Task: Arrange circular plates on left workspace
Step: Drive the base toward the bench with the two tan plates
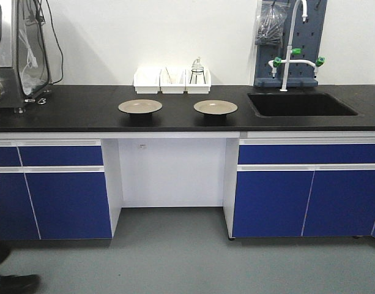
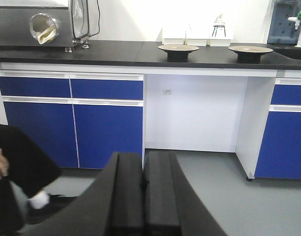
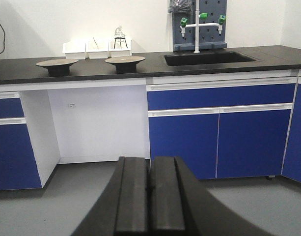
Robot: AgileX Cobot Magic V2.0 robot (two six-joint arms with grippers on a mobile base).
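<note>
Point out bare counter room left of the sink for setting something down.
Widest bare countertop: between the steel machine and the left plate. Smaller gaps: between the left plate and the right plate, and between the right plate and the sink. Crowded: back wall behind the plates, where the white bins stand.

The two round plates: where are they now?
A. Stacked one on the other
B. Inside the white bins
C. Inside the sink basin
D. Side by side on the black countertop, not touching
D: one plate and the other plate stand apart on the black countertop, in front of the white bins and to the left of the sink.
</note>
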